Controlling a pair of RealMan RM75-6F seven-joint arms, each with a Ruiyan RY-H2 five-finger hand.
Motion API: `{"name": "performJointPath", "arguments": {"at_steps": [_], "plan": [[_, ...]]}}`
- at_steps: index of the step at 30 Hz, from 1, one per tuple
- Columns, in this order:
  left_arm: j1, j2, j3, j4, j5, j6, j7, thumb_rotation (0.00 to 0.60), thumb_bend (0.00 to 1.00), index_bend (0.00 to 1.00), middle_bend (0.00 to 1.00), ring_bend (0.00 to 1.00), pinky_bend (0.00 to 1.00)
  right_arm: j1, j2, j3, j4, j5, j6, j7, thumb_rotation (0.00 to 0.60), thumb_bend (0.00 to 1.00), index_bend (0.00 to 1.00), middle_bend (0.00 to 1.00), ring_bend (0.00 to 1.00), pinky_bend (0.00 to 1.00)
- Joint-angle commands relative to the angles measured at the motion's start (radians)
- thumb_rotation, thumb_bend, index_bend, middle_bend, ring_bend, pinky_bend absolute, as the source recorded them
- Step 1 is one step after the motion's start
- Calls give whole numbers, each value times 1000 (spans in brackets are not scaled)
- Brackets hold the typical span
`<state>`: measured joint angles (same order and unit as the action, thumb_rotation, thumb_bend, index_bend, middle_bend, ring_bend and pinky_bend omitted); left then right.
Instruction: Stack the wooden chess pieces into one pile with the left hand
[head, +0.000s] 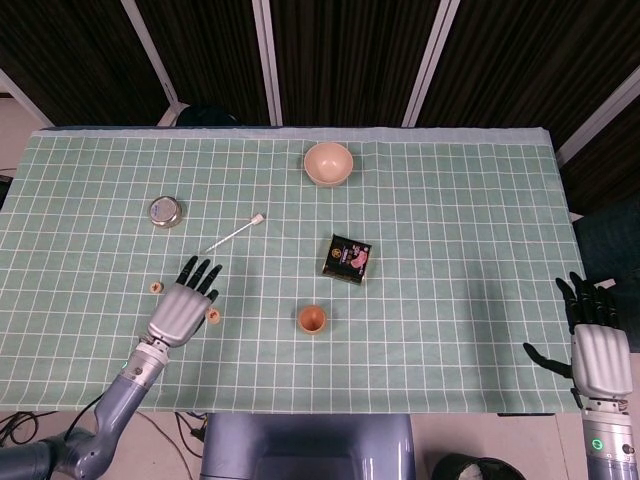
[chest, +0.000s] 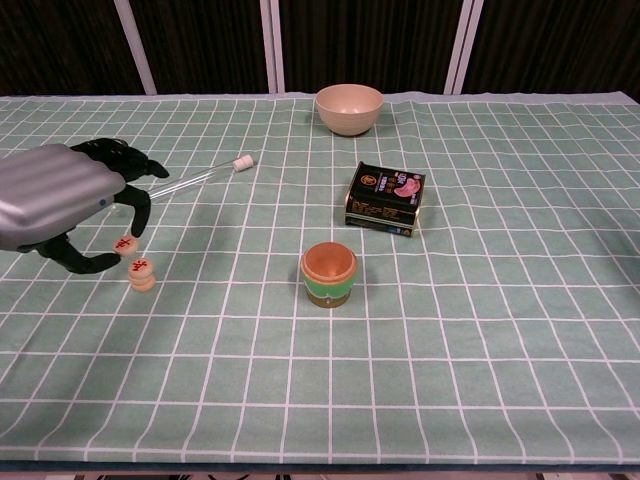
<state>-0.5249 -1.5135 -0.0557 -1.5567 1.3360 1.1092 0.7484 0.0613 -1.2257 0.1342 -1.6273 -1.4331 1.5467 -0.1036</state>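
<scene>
A short pile of round wooden chess pieces (chest: 142, 274) with a red character on top stands on the green checked cloth; it also shows in the head view as the pile (head: 213, 317). My left hand (chest: 60, 195) hovers just left of it and pinches another chess piece (chest: 124, 243) between thumb and a finger, slightly above and left of the pile. From above, the left hand (head: 180, 308) covers the held piece. One loose piece (head: 155, 287) lies on the cloth left of the hand. My right hand (head: 598, 345) rests off the table's right edge, fingers apart and holding nothing.
An orange cup (chest: 328, 273) stands right of the pile. A black packet (chest: 385, 198), a beige bowl (chest: 349, 108), a clear tube with a white cap (head: 232, 234) and a round tin (head: 165, 211) lie further back.
</scene>
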Motion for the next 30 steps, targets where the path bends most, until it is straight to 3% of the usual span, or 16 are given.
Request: {"name": "performJointPath", "arguments": {"at_steps": [1, 30], "plan": [[-5, -12, 2, 5, -11, -4, 15, 600, 307, 493, 88, 0, 0, 0, 0, 0, 0, 1, -1, 0, 600, 233, 89, 13, 25, 0], [-20, -50, 25, 35, -27, 6, 55, 600, 306, 480, 87, 0, 0, 1, 1, 1, 2, 1, -1, 3, 600, 232, 90, 14, 25, 0]]}}
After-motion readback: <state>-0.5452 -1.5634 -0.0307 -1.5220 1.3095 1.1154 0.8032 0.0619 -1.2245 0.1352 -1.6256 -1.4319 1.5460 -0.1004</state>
